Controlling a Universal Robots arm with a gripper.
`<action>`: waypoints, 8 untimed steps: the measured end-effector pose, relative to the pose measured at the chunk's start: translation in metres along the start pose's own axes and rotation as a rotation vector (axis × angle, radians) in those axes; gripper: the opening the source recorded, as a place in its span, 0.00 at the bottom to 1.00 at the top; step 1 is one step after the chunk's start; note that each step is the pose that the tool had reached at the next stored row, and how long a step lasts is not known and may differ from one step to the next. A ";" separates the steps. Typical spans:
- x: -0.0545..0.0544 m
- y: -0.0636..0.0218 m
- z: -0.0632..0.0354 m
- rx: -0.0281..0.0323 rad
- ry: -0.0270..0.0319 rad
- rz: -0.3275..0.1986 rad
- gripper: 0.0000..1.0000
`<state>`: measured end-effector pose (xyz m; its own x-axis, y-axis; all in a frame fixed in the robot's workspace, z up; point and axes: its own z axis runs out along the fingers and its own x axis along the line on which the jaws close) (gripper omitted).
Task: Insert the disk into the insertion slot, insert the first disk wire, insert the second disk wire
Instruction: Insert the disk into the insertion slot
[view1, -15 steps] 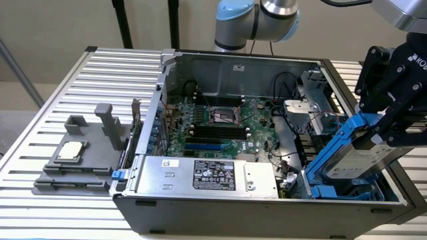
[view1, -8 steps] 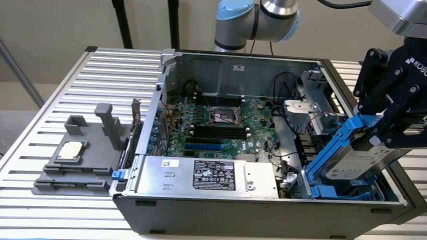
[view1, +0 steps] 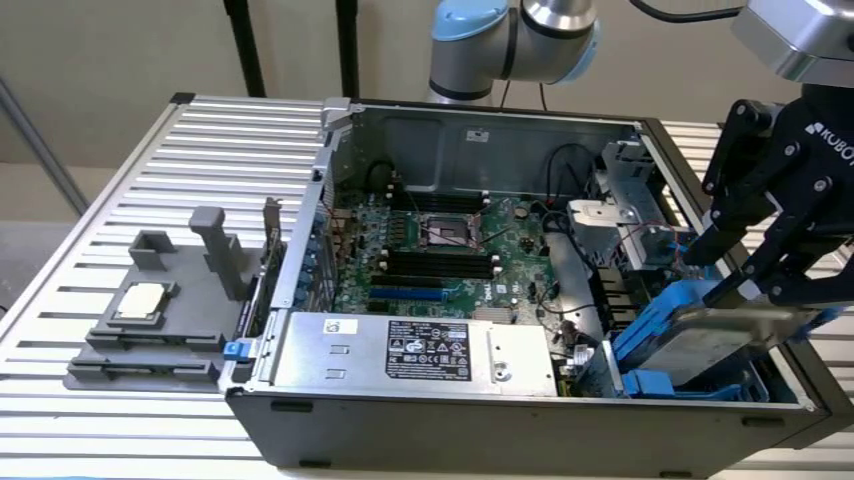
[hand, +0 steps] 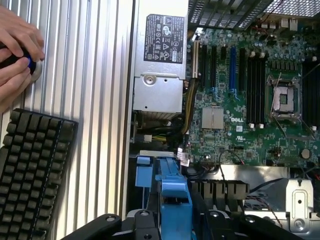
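Claw (view1: 763, 303) closed tight on the disk (view1: 727, 330), disk tilted, just above the slot (view1: 663, 385) in a corner of the case (view1: 534, 432), hand (hand: 15, 50) near keyboard (hand: 30, 170)

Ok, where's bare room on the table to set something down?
Bare ribbed table: behind the grey stand, on the exterior view's left of the case, and between keyboard and case. Crowded inside the case, where the gripper holds the disk at the insertion slot.

End effector (view1: 755, 298) grips disk (view1: 722, 328), tilted over insertion slot (view1: 662, 384).
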<state>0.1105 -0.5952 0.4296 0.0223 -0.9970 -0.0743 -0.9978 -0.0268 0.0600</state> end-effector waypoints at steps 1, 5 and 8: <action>0.000 0.0000 0.0002 0.0001 -0.0001 0.000 0.40; 0.000 0.0000 0.0006 0.0000 -0.0003 0.000 0.40; 0.000 0.0000 0.0006 0.0001 -0.0002 0.000 0.40</action>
<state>0.1105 -0.5952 0.4290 0.0223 -0.9970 -0.0745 -0.9978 -0.0268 0.0600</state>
